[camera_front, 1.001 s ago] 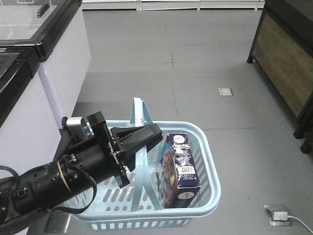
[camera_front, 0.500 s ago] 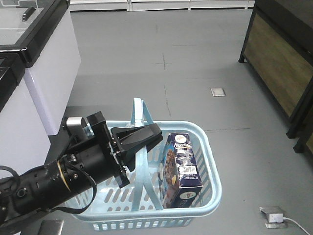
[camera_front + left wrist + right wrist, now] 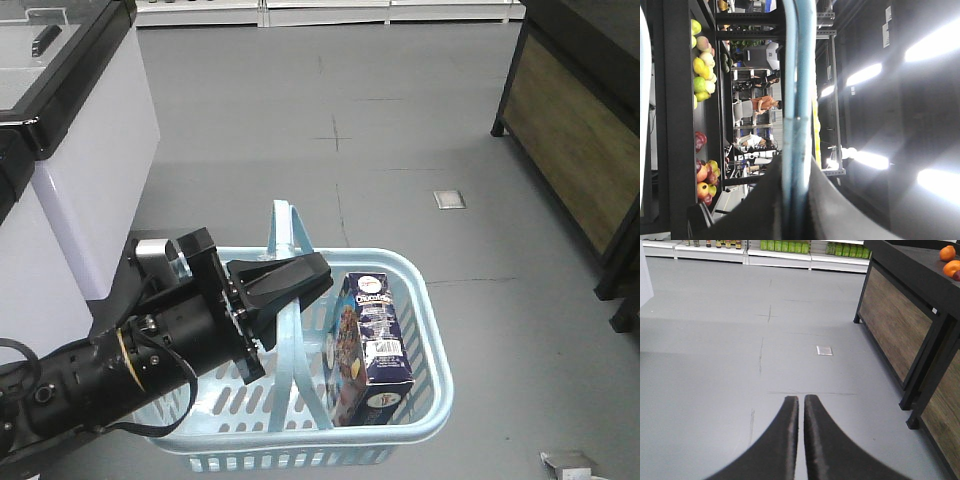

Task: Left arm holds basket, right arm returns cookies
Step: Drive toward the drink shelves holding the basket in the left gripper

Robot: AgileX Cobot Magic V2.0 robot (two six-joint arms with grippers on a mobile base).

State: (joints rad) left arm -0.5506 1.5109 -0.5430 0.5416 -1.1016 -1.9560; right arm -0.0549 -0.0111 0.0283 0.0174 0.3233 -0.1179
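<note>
Left end effector [image 3: 316, 281] clamped on basket [image 3: 438, 372] handles, basket hanging above floor [image 3: 400, 120]. Cookies [image 3: 368, 345] upright inside, right half. Right end effector [image 3: 801, 399] nearly closed, empty. Hold basket level; open right before gripping box top.

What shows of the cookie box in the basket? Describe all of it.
The cookie box is a tall, dark navy carton, seemingly cardboard, and closed. White lettering and a pale round emblem sit near its top, a chocolate cookie picture runs down one side, and a barcode marks the upward face. It leans tilted in the right half of the light blue basket, its bottom end low inside near the front wall. No gripper touches it.
</note>
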